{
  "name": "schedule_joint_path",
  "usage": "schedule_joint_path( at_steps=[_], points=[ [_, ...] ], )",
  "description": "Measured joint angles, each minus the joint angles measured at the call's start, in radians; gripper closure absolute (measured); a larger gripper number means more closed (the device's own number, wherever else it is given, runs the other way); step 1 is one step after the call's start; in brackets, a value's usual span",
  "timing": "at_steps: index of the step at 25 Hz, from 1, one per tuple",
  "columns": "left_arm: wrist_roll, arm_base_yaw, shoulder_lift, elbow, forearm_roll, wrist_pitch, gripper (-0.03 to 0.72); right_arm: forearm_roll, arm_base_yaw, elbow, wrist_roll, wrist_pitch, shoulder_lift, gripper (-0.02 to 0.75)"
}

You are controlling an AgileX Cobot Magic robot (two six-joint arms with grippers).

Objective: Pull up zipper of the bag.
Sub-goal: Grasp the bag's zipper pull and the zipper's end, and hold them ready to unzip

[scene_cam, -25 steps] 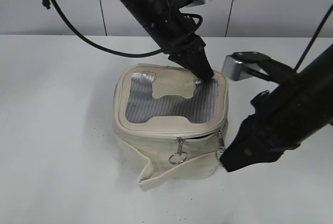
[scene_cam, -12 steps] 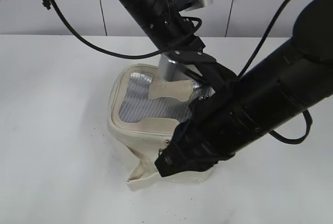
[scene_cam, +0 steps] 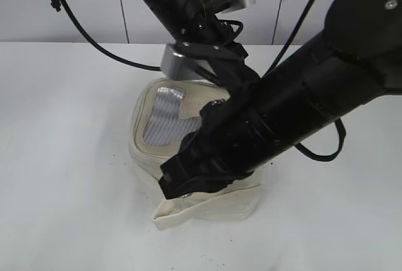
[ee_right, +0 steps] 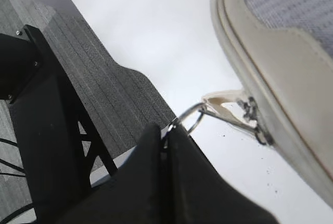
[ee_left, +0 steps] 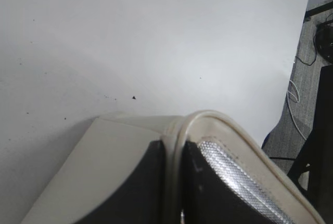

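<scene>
Ring of the zipper pull is pinched in my right gripper, which has swept from the bag's right front corner across to its left; the bag sits mid-table, dragged askew. Left gripper stays clamped on the back rim. Zipper mostly run

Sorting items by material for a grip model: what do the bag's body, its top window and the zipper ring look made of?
Bag body: matte cream woven fabric, creased. Top window: grey mesh, slightly shiny weave. Zipper ring: likely polished metal, silvery glint, pinched by the right tool.
</scene>
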Motion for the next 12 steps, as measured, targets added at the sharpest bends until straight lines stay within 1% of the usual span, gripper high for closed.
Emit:
schedule_joint_path(
  at_steps=[4,7,9,12],
  points=[
    [-0.007,0.0,0.0,-0.006,0.003,0.005,0.625,-0.001,0.034,-0.06,0.0,-0.009,0.073,0.732],
    [-0.015,0.0,0.0,-0.02,0.021,0.009,0.625,-0.005,0.04,-0.091,0.008,-0.008,0.108,0.732],
    [-0.015,0.0,0.0,-0.022,0.03,0.009,0.625,-0.035,0.042,-0.099,0.042,-0.001,0.108,0.732],
    [-0.019,0.0,0.0,-0.022,0.033,0.002,0.625,-0.121,0.044,-0.1,0.14,0.028,0.095,0.729]
  ],
)
